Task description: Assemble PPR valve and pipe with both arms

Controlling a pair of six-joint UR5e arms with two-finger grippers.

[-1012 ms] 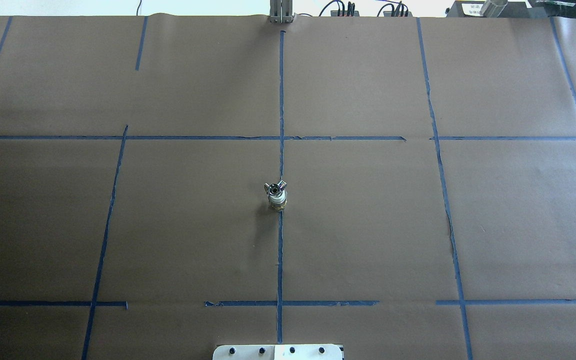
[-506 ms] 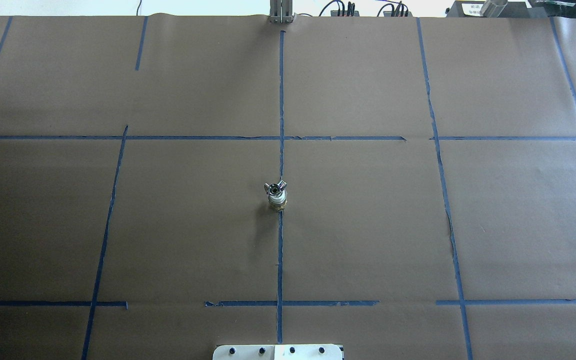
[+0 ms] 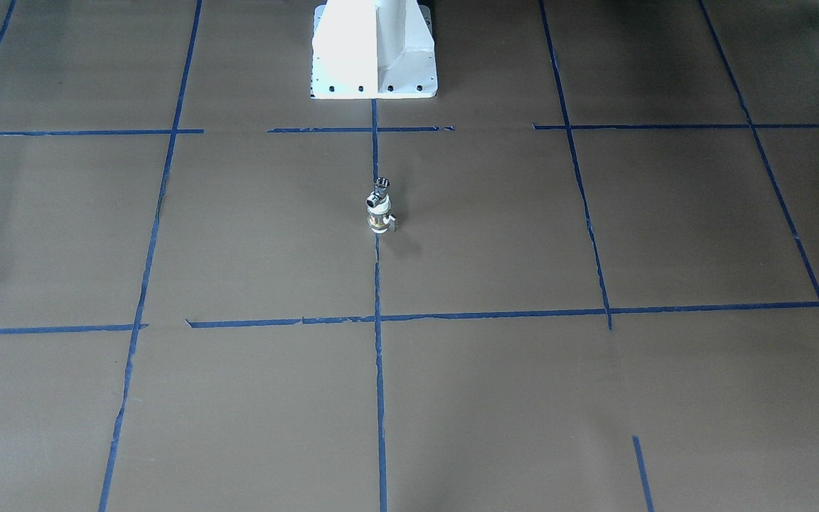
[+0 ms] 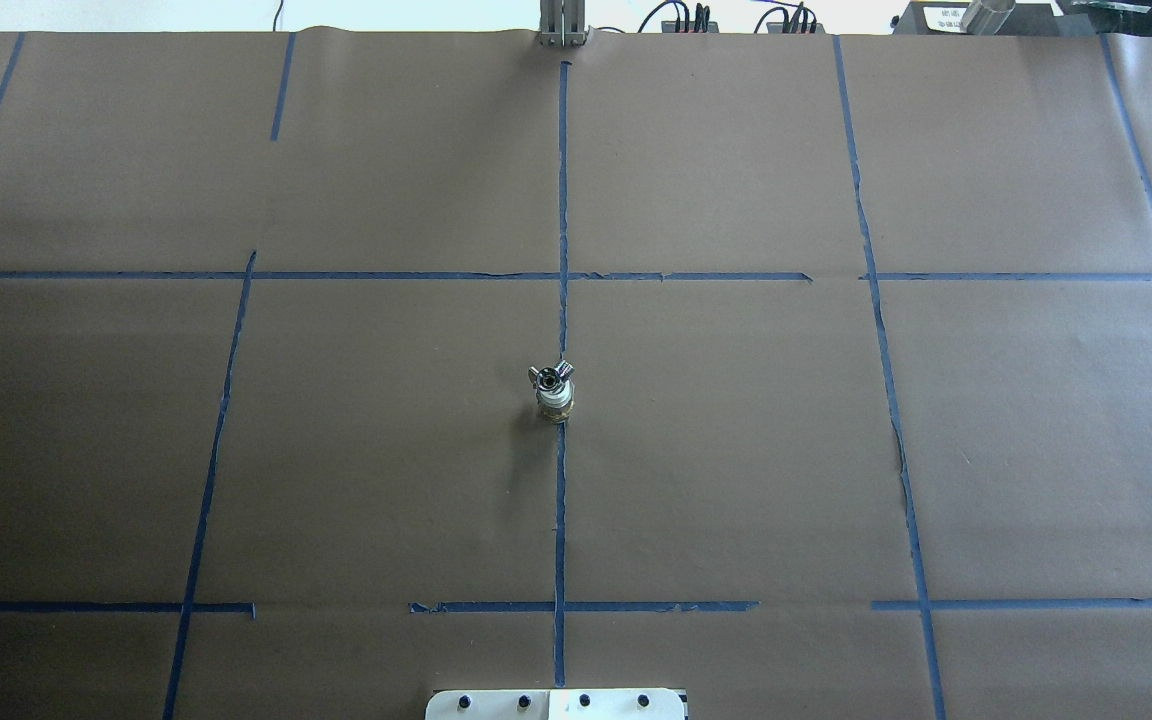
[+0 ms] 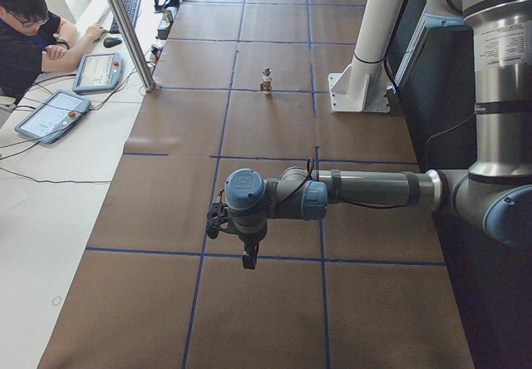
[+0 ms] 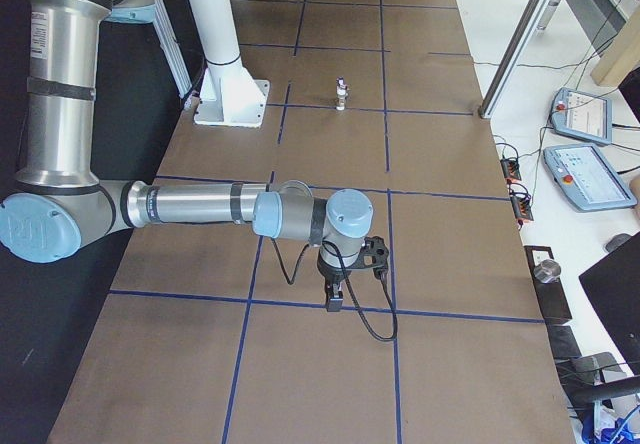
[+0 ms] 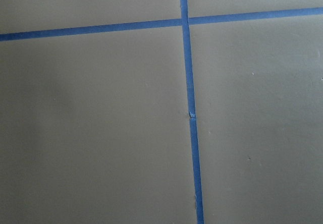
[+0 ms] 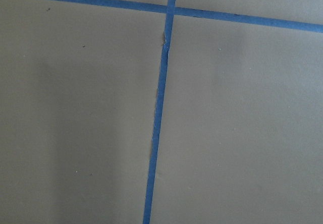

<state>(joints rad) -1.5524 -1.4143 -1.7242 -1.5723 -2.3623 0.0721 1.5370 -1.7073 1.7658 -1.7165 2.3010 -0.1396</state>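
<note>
The PPR valve (image 4: 556, 404) stands upright on the brown paper at the table's middle, on the centre tape line. It shows a white part and a brass band (image 3: 378, 215). The chrome T-shaped pipe (image 4: 550, 375) sits on top of it, joined to it (image 3: 381, 186). The pair also shows far off in both side views (image 5: 266, 80) (image 6: 342, 94). My left gripper (image 5: 249, 258) hangs over the table's left end, pointing down, far from the parts. My right gripper (image 6: 335, 300) hangs over the right end. Whether either is open or shut cannot be told. Both wrist views show only paper and tape.
The white robot pedestal (image 3: 374, 50) stands behind the parts. Blue tape lines (image 4: 561, 500) grid the paper. A seated operator (image 5: 29, 28), pendants (image 6: 580, 114) and an aluminium post (image 5: 125, 28) line the table's far side.
</note>
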